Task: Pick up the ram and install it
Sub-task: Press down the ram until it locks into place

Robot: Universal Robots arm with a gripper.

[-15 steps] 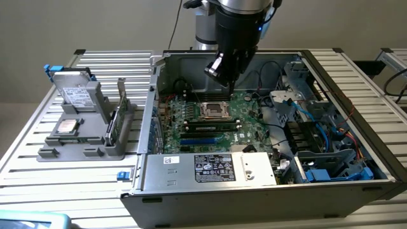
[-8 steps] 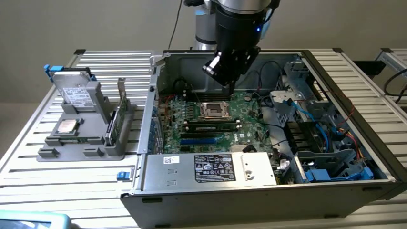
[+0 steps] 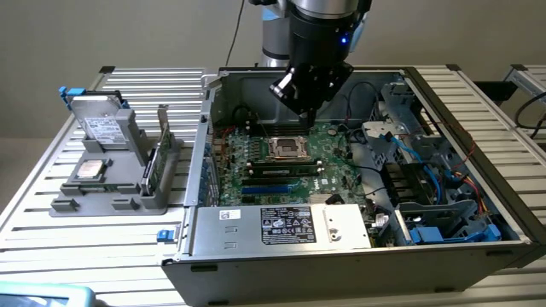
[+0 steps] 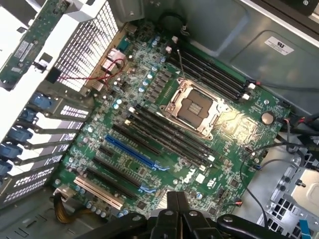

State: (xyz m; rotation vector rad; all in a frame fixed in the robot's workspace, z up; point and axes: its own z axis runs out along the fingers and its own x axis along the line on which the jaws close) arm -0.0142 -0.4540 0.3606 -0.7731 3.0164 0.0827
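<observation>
A long green ram stick (image 3: 286, 171) with a pale label lies along a memory slot just in front of the CPU socket (image 3: 288, 148) inside the open computer case. My gripper (image 3: 307, 116) hangs well above the motherboard (image 3: 328, 182) in front of that socket, shut with nothing between its fingers. In the wrist view the closed gripper (image 4: 175, 199) points down over the motherboard (image 4: 239, 124), with the CPU socket (image 4: 194, 107) and the rows of black memory slots (image 4: 164, 132) beyond it. From this angle I cannot tell whether a stick sits in those slots.
A grey holder (image 3: 107, 201) on the slatted table at the exterior view's left carries a silver hard drive (image 3: 102, 128), a chip and a thin green board (image 3: 153, 165) standing on edge. The case walls, power supply (image 3: 286, 224) and blue cables (image 3: 435, 185) crowd the motherboard.
</observation>
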